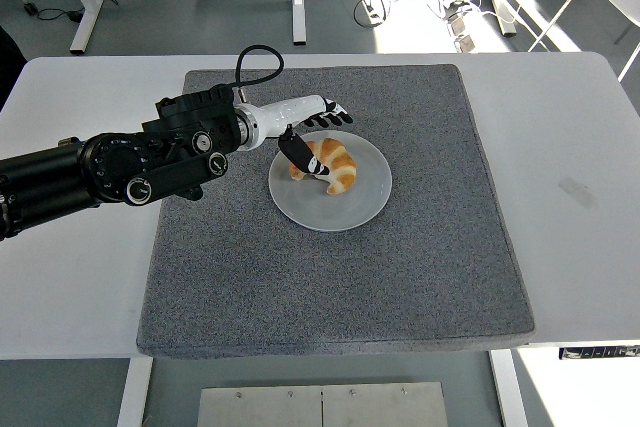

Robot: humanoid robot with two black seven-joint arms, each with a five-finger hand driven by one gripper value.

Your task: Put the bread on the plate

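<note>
No readable writing or labels seen; bread [326, 164], croissant-shaped, laid on grey plate [358, 203], left of plate centre; left hand [308, 125] held at plate's far-left rim, fingers [336, 113] spread, nothing gripped, thumb touching or just above bread; plate set on grey mat [400, 267] over white table [570, 197]; grey floor, desk legs, cables beyond.

Golden-brown bread [328, 163] with paler stripes; plain pale grey plate [345, 209]; speckled dark grey mat [330, 277]; white table [70, 277]. Left hand [312, 125]: white shell with black fingertips, on a black arm [110, 169] with 1 black cable [252, 59].
</note>
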